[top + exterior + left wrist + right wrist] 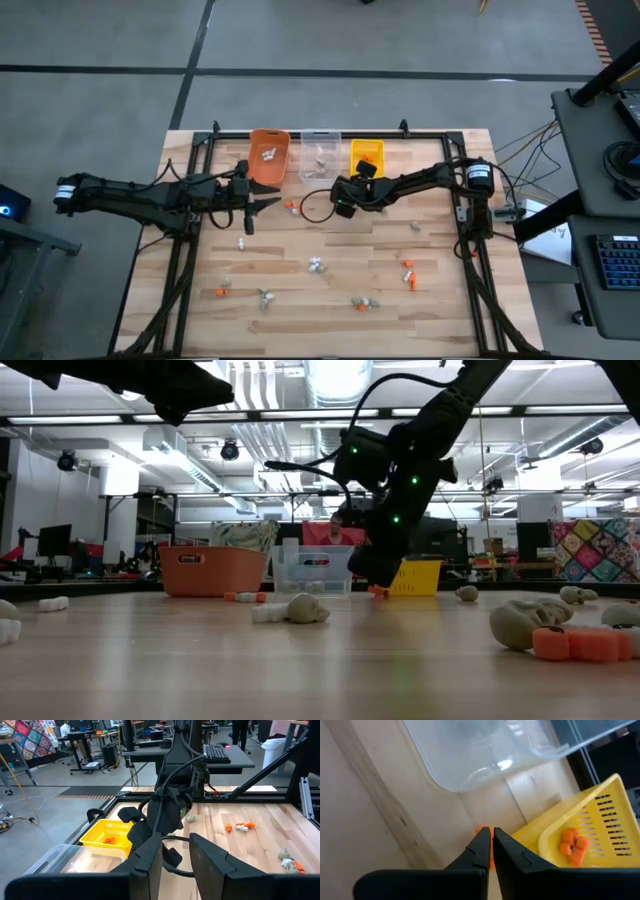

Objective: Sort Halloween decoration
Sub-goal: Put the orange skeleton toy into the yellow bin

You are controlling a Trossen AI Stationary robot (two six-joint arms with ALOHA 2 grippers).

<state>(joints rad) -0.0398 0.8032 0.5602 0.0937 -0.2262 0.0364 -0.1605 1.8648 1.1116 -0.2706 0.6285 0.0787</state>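
Three bins stand in a row at the table's far edge: orange [270, 156], clear [320, 155] and yellow [366, 155]. Orange trinkets lie in the yellow bin [572, 845]. My right gripper [351, 183] is just near of the gap between the clear bin [485, 750] and the yellow one. It is shut on a tiny orange Halloween decoration [378, 591]. My left gripper [266, 203] hangs above the table near the orange bin, open [175, 865], with nothing between its fingers. More decorations lie loose on the wood. My right gripper pinches the small orange trinket [481, 831] between the free ends of its two fingers. The fingers slant down toward the table's far edge, close to the yellow bin's near corner [530, 832]. Whether the trinket is clear of the wood, I cannot tell.
Loose trinkets are scattered over the near half of the table [315, 265] [408, 270] [364, 303] [222, 292], and some lie by the orange bin [290, 205]. A black frame [192, 160] edges the table. A dark cable loop [312, 208] hangs by my right gripper.
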